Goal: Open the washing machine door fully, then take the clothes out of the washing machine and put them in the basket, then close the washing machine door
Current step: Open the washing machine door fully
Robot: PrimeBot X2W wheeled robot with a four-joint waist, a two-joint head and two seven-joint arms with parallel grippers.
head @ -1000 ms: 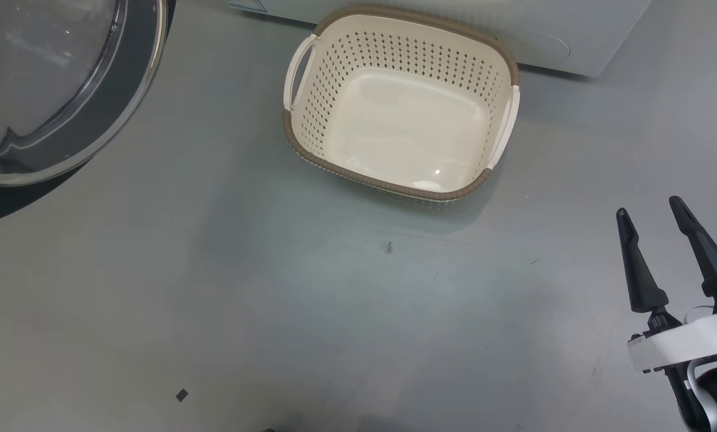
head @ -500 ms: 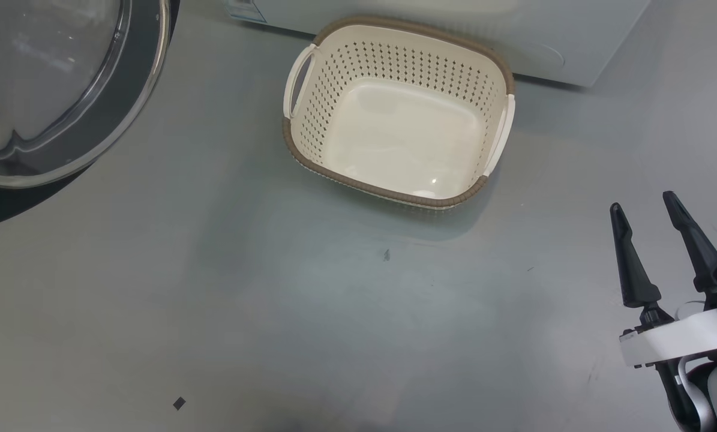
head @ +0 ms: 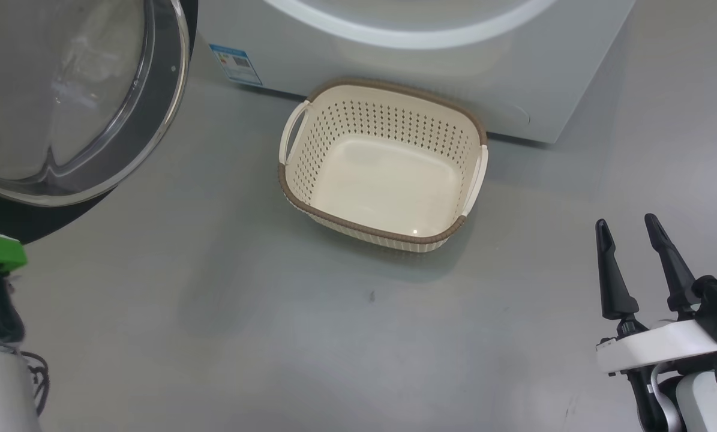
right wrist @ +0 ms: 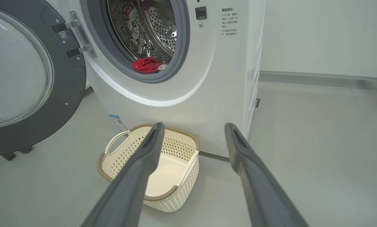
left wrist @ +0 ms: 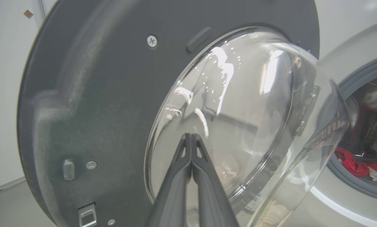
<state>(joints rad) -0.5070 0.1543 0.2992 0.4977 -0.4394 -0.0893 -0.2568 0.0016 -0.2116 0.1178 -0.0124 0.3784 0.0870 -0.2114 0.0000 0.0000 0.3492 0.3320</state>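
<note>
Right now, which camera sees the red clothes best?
The right wrist view: it looks into the washing machine, where the clothes lie as a red bundle at the front edge of the drum. The left wrist view catches a red strip at its right side, past the washing machine door. The head view looks down at the basket.

Grey floor (head: 214,312), white wall (right wrist: 317,34)

The floor (head: 226,336) is grey. A tiny dark spot (head: 371,296) sits on it. A white wall (right wrist: 321,34) stands behind, with a pale strip (right wrist: 302,75) along its bottom. A small brown square (left wrist: 27,13) is stuck on a wall.
</note>
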